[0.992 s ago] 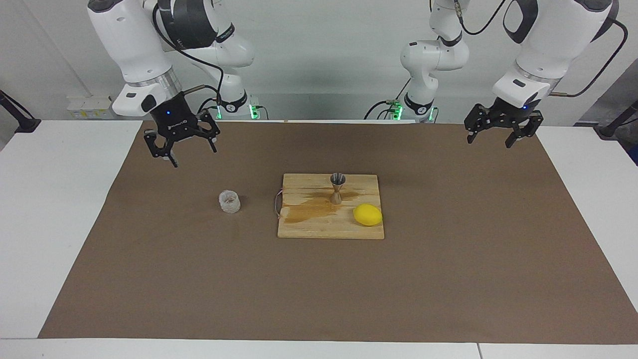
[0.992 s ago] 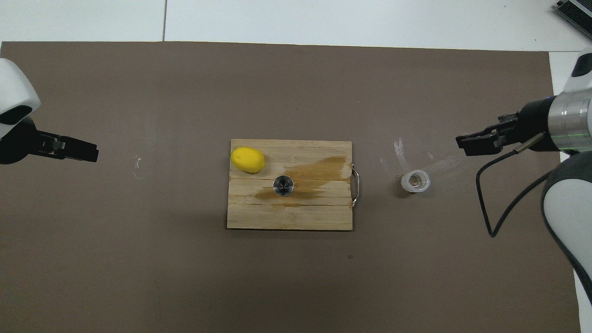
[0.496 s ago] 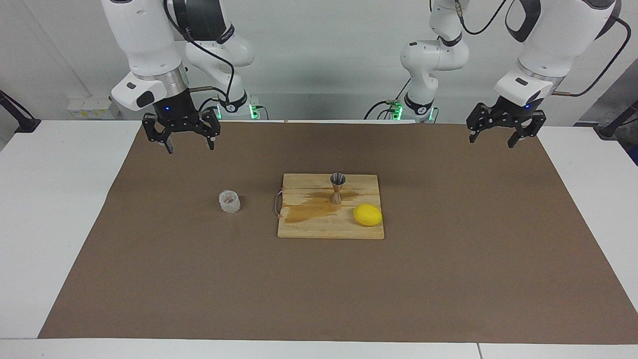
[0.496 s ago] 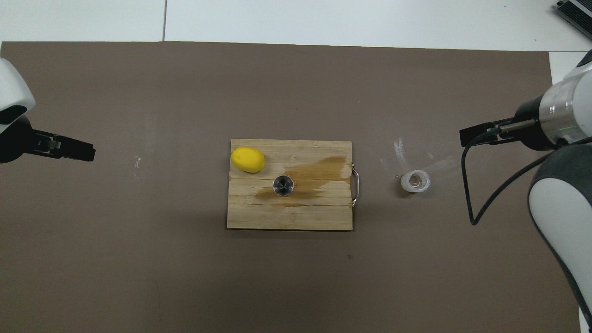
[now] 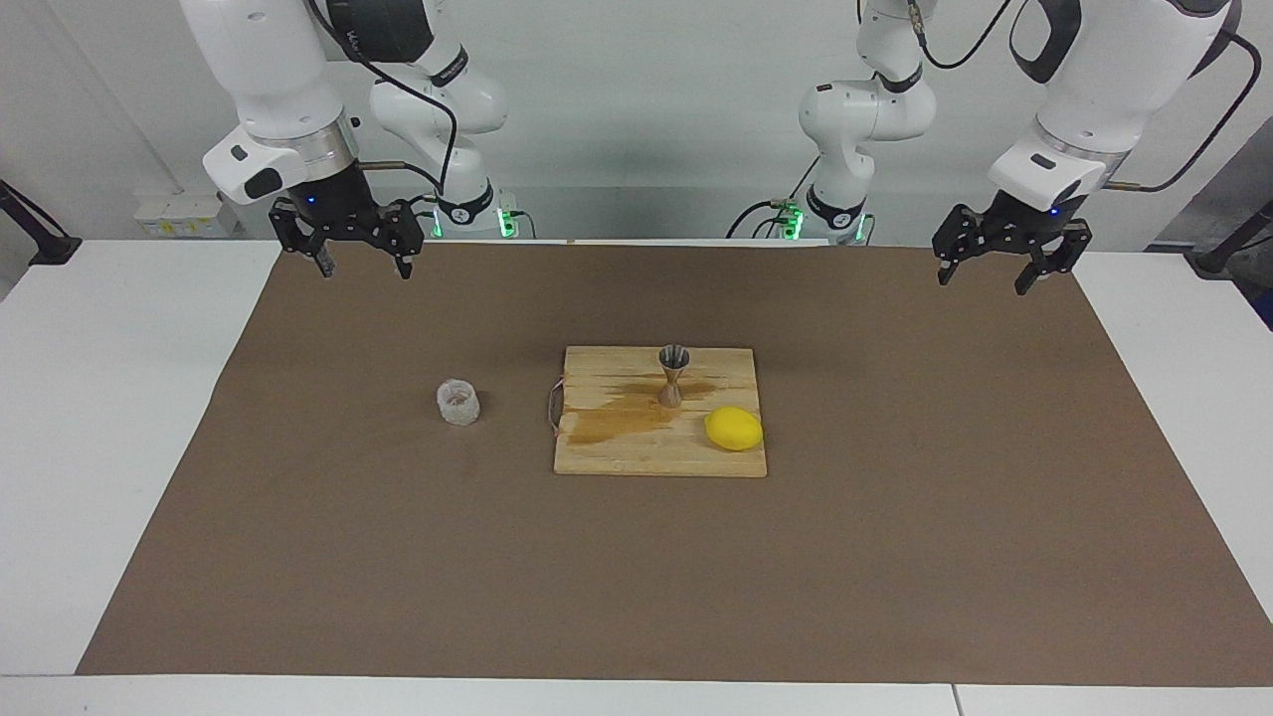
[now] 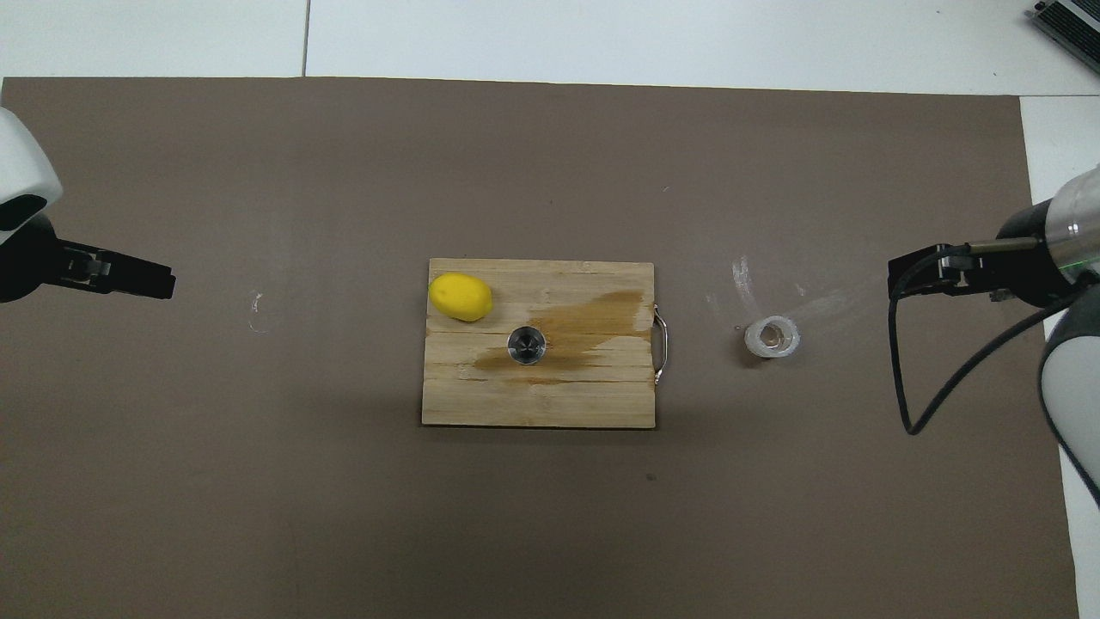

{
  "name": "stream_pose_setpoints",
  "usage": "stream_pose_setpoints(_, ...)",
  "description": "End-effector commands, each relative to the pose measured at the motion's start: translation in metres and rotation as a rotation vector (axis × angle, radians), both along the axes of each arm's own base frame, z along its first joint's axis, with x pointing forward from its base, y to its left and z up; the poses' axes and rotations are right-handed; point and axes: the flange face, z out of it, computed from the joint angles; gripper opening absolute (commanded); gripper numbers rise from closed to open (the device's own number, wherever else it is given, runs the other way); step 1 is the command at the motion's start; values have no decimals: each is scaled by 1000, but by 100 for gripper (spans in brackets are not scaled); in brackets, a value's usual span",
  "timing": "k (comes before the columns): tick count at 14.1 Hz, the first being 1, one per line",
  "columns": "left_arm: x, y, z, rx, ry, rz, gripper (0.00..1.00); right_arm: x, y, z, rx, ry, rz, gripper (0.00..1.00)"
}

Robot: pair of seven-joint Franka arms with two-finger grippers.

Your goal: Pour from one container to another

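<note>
So from my seat at the controls, both arms were parked up and away from everything. In the facing view the right gripper point(image 5: 361, 267) hung in the upper left of the frame, over the robot-side edge of the brown mat point(image 5: 895, 557), fingers spread apart with nothing between them. The left gripper point(image 5: 1002, 276) hung in the upper right of the frame over that same edge of the mat, fingers also apart and empty.

The glass cup point(image 5: 457, 402) sat upright on the mat, left of centre in the facing view, just beside the handle end of the cutting board point(image 5: 636, 457) but not touching it. In the overhead view the cup point(image 6: 772, 337) showed up right of centre, with the right gripper point(image 6: 898, 279) at the right edge of the frame, well apart from it.

The jigger point(image 5: 673, 375) stood upright on the board, near its middle, dead centre of the frame, on a darker wet-looking stain in the wood. From overhead I was looking straight down into the jigger point(image 6: 526, 344). A lemon point(image 5: 734, 429) lay on the board too, close to the jigger but not touching, toward the left arm's end and farther from the robots. Overhead, the left gripper point(image 6: 163, 282) was at the left edge of the frame, well apart from the board.
</note>
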Motion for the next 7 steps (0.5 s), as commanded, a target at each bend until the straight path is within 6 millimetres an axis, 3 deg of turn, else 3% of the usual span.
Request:
stream_pose_setpoints(1, 2, 3, 3, -5, -14, -14, 100, -8, 0, -1, -11, 17, -53, 100)
stream_pose_setpoints(7, 2, 3, 3, -5, -14, -14, 100, -9, -1, -7, 4, 17, -58, 100)
